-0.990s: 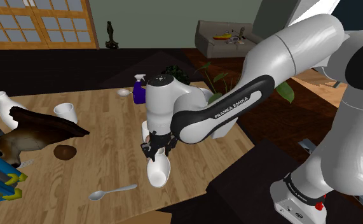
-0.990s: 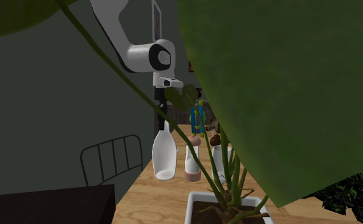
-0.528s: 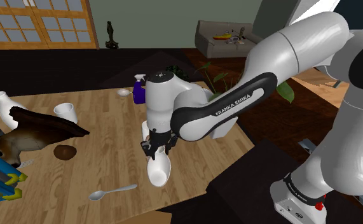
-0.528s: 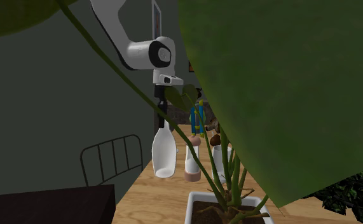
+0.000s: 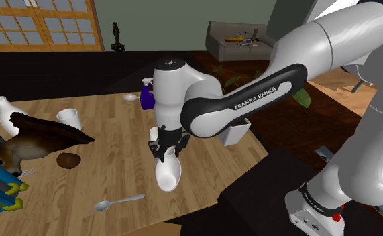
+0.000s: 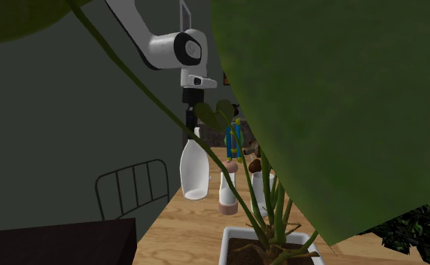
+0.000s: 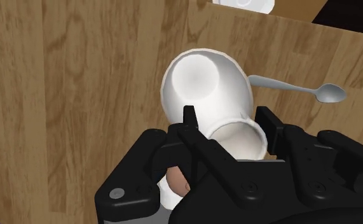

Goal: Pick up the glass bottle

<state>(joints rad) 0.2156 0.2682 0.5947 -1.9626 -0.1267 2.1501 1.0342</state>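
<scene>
The white Franka arm is lifting the pale, white-rendered bottle (image 5: 168, 173) off the wooden tabletop (image 5: 116, 161). A second ago the bottle's base was sitting lower and closer to the wood, and over two half-second steps the hand (image 5: 166, 151) has been climbing and taking the bottle with it. In the second exterior view the bottle (image 6: 194, 172) is now hanging directly beneath the hand (image 6: 193, 120), neck uppermost and close to upright, with its base looking clear of the tabletop (image 6: 190, 235). That suggests the grasp is holding and the pick-up is all but complete. The black fingers are closing narrowly on the bottle's neck, one on each side, as the wrist view shows, with the bottle (image 7: 205, 86) dangling below the hand (image 7: 227, 122) over bare wood. The hand is pointing straight down while the forearm is reaching out over the tabletop from the stand. A spoon (image 5: 119, 201) is lying on the tabletop, well below the hand and beside the hanging bottle's base.
</scene>
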